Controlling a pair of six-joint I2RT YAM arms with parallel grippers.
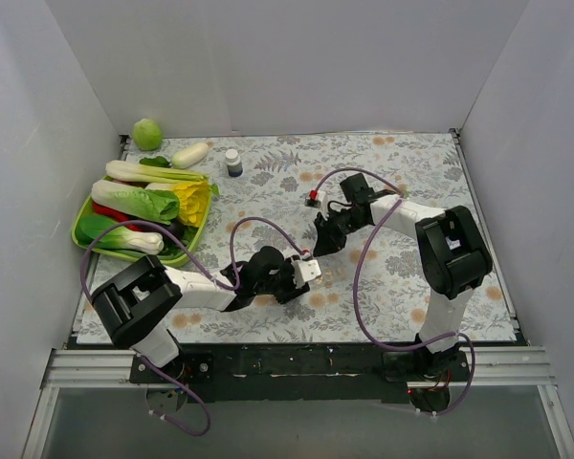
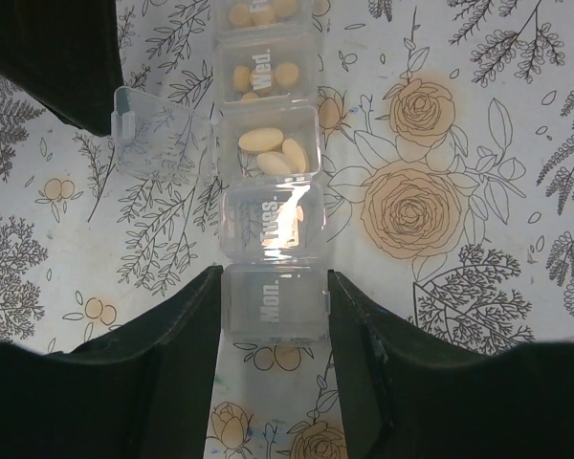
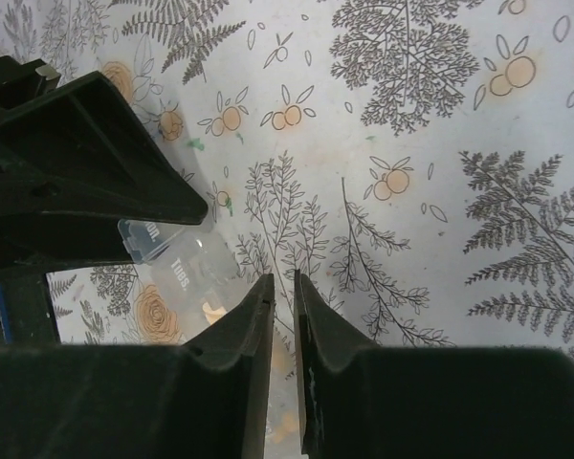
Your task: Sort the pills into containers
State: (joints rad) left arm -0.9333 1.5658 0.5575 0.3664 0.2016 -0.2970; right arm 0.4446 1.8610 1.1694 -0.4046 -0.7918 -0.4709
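The containers (image 2: 273, 229) are a clear strip of day-marked compartments lying on the floral cloth; it also shows in the overhead view (image 1: 309, 270) and in the right wrist view (image 3: 177, 263). One compartment stands with its lid (image 2: 163, 134) flipped open, and yellow-orange pills (image 2: 273, 151) lie inside; other compartments farther along hold pills too. My left gripper (image 2: 273, 277) is shut on the strip's "Mon." end, one finger on each side. My right gripper (image 3: 283, 279) hovers just beside the strip, its jaws drawn together to a thin slit with nothing between them. It sits just behind the strip (image 1: 322, 239).
A dark blue white-capped bottle (image 1: 233, 163) stands at the back. A green tray (image 1: 77, 229) of toy vegetables sits at the left, with a green ball (image 1: 147, 134) and a pale vegetable (image 1: 189, 155) behind it. White walls close in three sides.
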